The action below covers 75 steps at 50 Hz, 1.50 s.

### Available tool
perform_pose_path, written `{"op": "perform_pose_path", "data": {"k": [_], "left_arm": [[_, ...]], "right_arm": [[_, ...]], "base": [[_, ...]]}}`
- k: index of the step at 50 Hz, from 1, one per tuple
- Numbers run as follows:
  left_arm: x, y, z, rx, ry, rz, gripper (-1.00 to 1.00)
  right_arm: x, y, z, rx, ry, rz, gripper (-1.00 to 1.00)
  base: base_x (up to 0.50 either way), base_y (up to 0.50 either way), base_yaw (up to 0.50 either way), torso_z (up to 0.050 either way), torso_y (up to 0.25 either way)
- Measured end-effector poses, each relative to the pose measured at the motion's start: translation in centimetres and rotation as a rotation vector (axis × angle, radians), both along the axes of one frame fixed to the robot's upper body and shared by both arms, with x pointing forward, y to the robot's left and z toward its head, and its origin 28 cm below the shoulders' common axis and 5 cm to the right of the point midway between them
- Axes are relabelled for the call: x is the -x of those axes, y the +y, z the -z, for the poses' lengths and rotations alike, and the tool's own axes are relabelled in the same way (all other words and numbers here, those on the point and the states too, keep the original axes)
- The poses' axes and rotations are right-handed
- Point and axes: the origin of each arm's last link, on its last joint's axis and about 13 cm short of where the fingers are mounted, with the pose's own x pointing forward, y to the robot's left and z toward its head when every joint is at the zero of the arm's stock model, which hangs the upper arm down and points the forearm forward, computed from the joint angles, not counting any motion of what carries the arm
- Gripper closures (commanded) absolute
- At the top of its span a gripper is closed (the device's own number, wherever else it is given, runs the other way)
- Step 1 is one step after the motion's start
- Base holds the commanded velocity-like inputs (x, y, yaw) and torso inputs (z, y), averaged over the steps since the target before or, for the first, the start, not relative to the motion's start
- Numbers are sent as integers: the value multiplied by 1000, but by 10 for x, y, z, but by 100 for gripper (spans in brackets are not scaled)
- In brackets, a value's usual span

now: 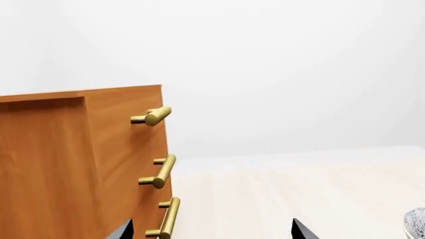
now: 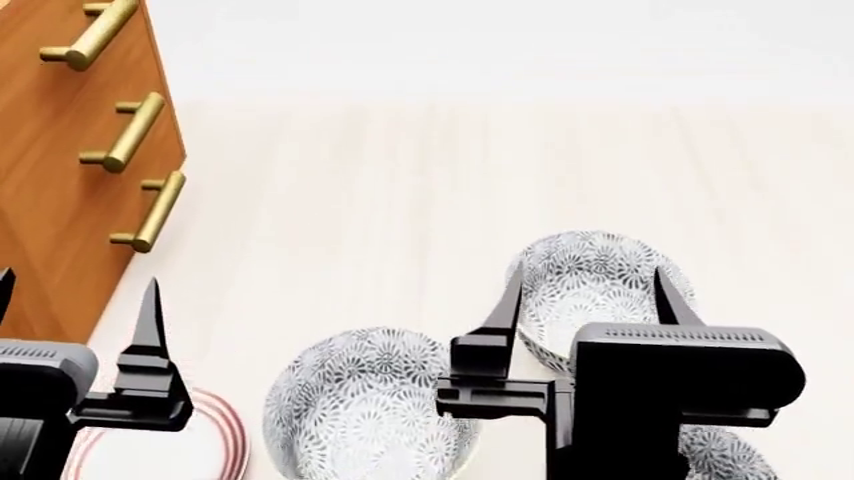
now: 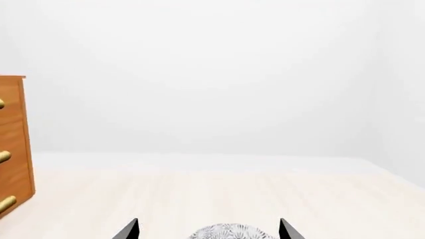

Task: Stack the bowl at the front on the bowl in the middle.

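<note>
Three patterned bowls are seen on the pale floor in head view: far bowl, middle bowl, front bowl partly hidden at btm edge. Right gripper is held over the far bowl, fingers spread, nothing gripped. Left gripper looks open too, prob. empty, near the wooden drawer unit and striped plate.
</note>
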Motion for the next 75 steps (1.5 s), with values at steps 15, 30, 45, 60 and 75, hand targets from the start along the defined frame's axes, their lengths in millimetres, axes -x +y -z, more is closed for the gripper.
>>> {"op": "perform_pose_path", "data": {"k": [15,30,45,60,75], "left_arm": [[-1,2,1,0,1,2,-100],[1,2,2,2,6,3,-100],[0,5,-2,9,10,3,-100],[-2,8,-1,24,16,6,-100],[-5,10,1,35,25,12,-100]], "right_arm": [[-1,0,-2,-20,-11,16,-100],[-1,-4,-10,-42,22,34,-100],[-14,-30,-44,-108,171,110,-100],[-34,-60,-63,-201,327,202,-100],[-54,-80,-76,-274,568,108,-100]], "base": [[167,0,0,0,1],[0,0,0,0,0],[0,0,0,0,0],[0,0,0,0,0],[0,0,0,0,0]]}}
